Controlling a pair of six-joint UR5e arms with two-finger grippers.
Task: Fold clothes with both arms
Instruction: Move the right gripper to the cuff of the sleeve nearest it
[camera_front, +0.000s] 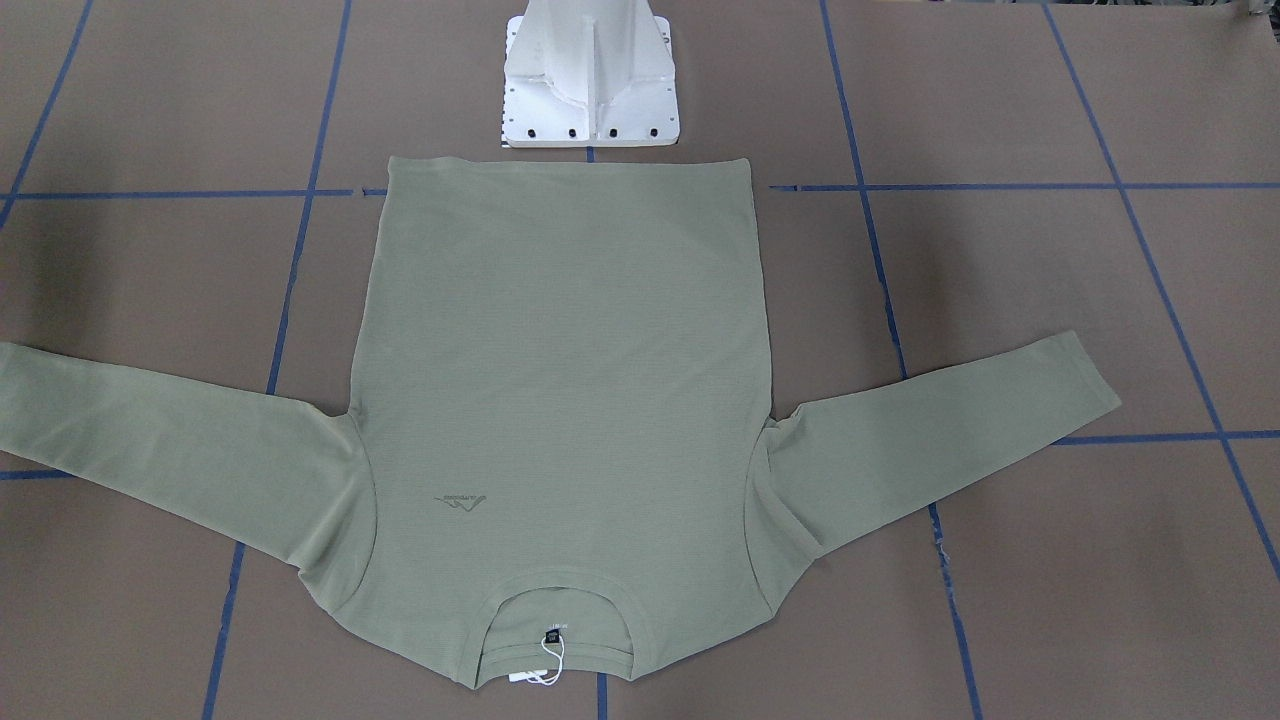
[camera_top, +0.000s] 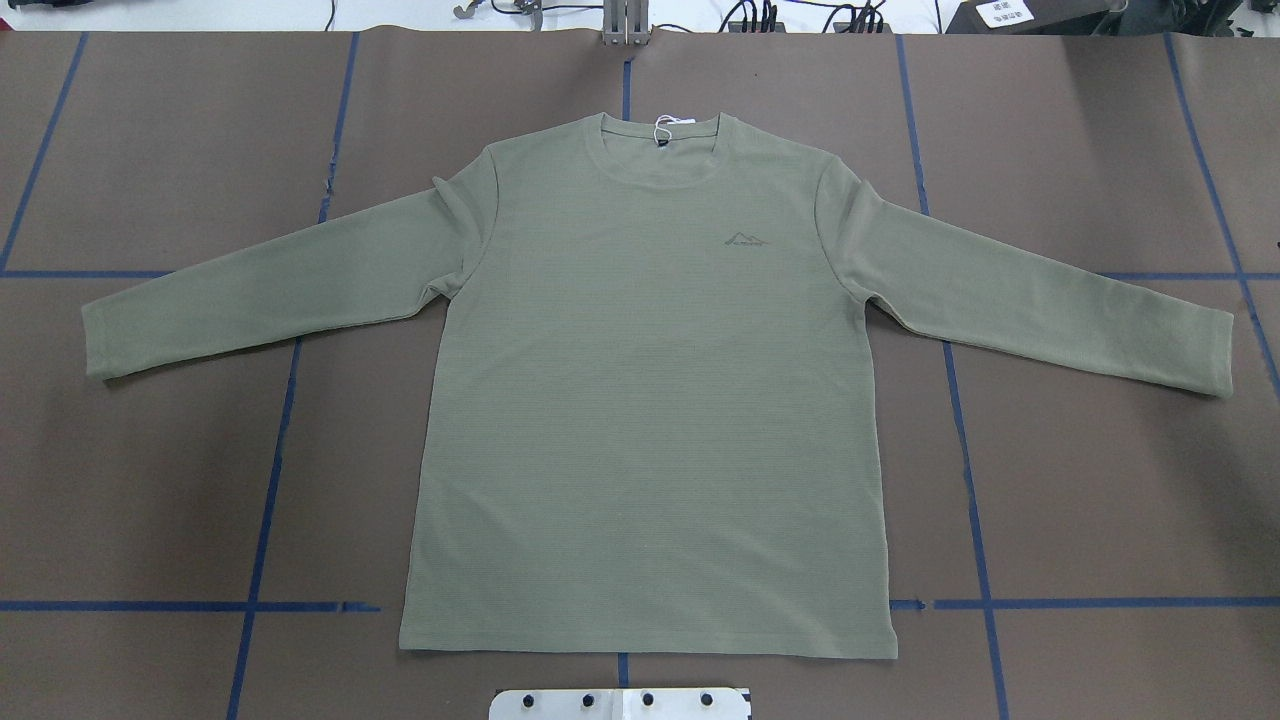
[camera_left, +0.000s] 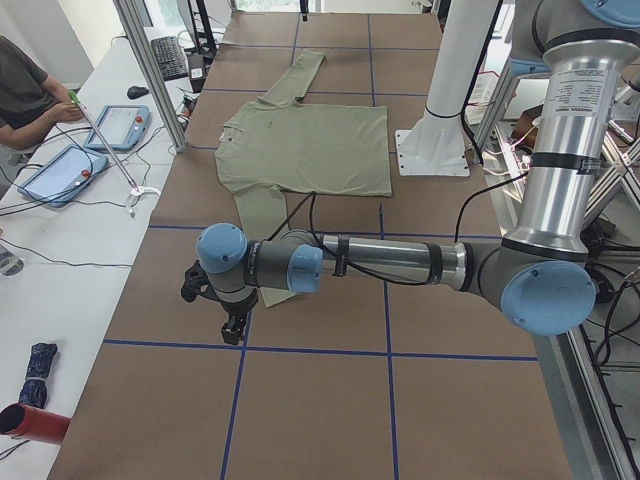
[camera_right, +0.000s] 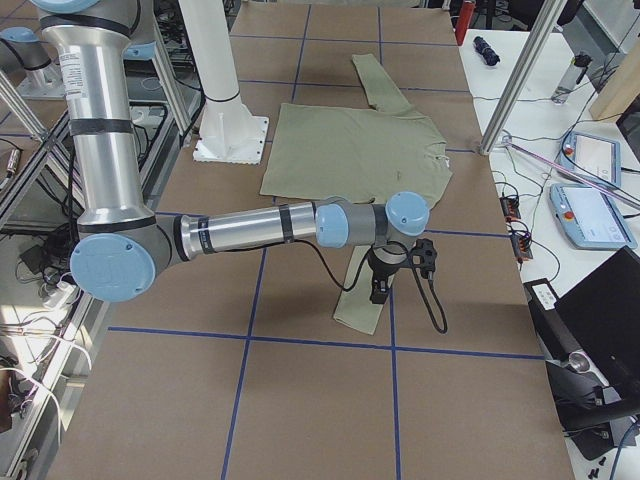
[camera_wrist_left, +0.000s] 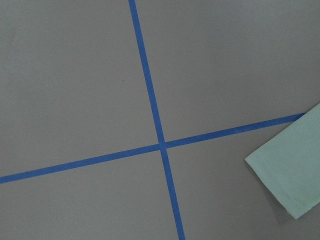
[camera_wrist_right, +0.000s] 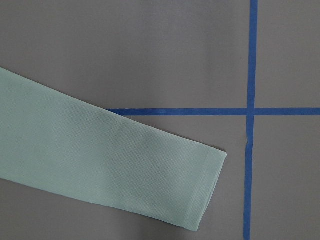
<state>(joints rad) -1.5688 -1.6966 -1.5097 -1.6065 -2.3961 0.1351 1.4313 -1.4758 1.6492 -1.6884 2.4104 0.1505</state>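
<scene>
The brown table (camera_top: 130, 480), gridded with blue tape (camera_top: 120, 606), carries the olive shirt (camera_top: 650, 400) spread flat, sleeves outstretched.

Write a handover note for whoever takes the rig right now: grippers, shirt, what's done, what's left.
Grippers: the left gripper hangs above the table near the left sleeve cuff. The right gripper hangs over the right sleeve cuff. Neither seems to touch cloth, and the side views don't show whether they are open or shut.
Shirt: flat and front up, sleeves spread wide. The hem is toward the white base, and the neckline and hang tag are at the far side.
Done: no fold yet.
Left: all the folding, sleeves and body.
</scene>
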